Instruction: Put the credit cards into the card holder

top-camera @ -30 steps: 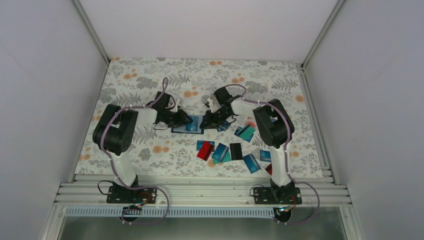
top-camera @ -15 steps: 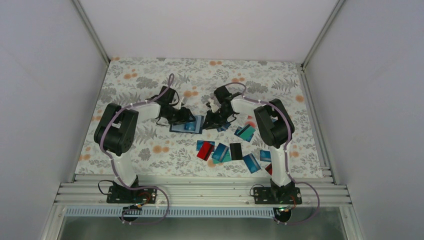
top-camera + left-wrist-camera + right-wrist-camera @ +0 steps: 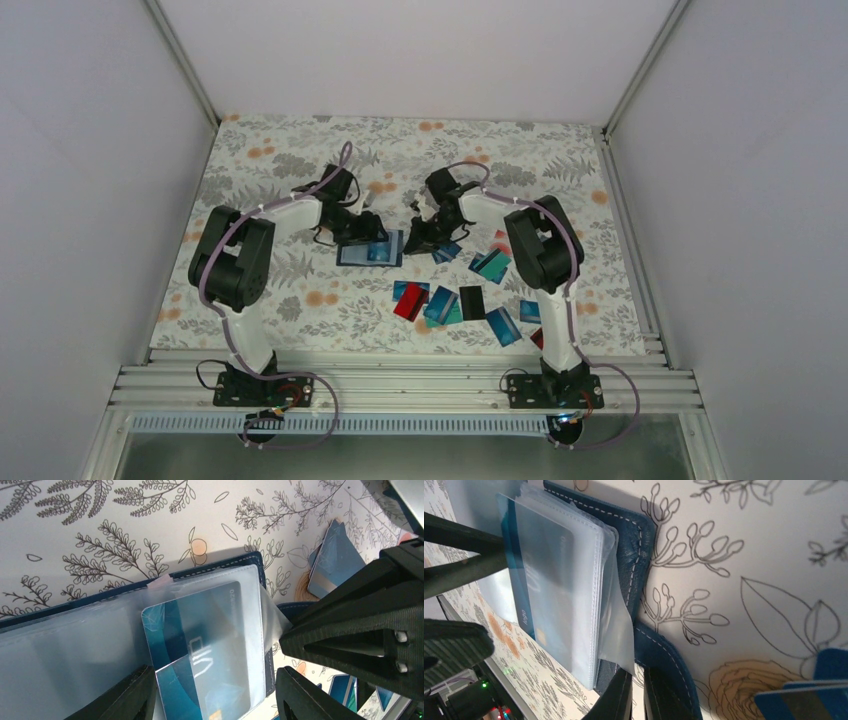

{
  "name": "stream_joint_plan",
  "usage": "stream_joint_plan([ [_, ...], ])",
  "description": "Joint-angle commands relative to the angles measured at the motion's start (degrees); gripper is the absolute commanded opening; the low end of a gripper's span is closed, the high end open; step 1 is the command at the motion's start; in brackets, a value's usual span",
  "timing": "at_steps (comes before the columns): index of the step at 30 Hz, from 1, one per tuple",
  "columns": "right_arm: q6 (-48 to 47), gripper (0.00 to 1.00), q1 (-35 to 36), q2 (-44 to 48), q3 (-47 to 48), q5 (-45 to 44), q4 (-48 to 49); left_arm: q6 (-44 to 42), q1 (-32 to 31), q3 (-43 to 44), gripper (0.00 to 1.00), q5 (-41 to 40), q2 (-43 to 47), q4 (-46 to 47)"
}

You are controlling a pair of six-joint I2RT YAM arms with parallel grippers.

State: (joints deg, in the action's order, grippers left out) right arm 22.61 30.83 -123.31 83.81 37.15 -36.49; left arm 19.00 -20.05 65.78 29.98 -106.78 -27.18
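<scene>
The navy card holder (image 3: 356, 256) lies open mid-table, its clear sleeves (image 3: 75, 645) fanned out. A teal credit card (image 3: 200, 645) sits partly inside one sleeve, its near end sticking out. My left gripper (image 3: 215, 700) is open, with a finger on each side of that card and not touching it. My right gripper (image 3: 640, 695) is shut on a pulled-out corner of a clear sleeve (image 3: 616, 630), beside the holder's navy edge (image 3: 636, 545). In the top view the left gripper (image 3: 370, 232) and the right gripper (image 3: 415, 240) meet over the holder. Several loose credit cards (image 3: 440, 303) lie nearer the arms.
A black card (image 3: 472, 302), a red one (image 3: 409, 306) and teal ones (image 3: 490, 265) are scattered on the floral cloth in front of the right arm. More blue cards (image 3: 334, 560) lie just right of the holder. The right gripper's black body (image 3: 370, 635) crowds the left wrist view.
My left gripper has opened and let go of the teal card, which stays in the sleeve. The left arm has drawn back a little. The right gripper has closed tighter.
</scene>
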Motion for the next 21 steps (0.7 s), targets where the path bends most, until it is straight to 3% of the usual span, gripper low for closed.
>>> stream_joint_plan([
  [1,0.2,0.06,0.3,-3.0,2.0,-0.4,-0.5,-1.9,-0.5,1.7,0.60,-0.6,-1.4,-2.2],
  [21,2.0,0.04,1.7,-4.7,4.0,-0.9,-0.7,0.6,-4.3,12.1,0.61,-5.5,-8.3,-13.6],
])
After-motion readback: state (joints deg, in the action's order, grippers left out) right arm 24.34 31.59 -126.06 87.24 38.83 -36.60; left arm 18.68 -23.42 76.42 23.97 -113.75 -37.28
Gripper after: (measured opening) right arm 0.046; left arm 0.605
